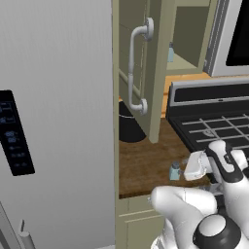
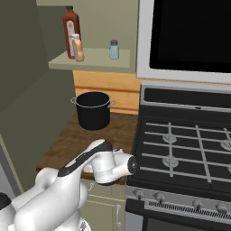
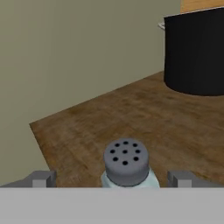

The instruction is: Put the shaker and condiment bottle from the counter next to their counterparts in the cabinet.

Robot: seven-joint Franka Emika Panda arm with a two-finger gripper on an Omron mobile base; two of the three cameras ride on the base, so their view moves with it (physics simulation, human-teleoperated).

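The shaker stands upright on the dark wood counter, its long axis vertical, directly ahead of the gripper and centred between the two fingertips. The jaws are spread fully wide, gripping nothing, one fingertip on either side of the cap.

Two pale blue shakers: one on the counter with a grey perforated cap, one on the cabinet shelf. One tan-orange condiment bottle and one taller red-brown bottle on that shelf. One black pot. One stove.
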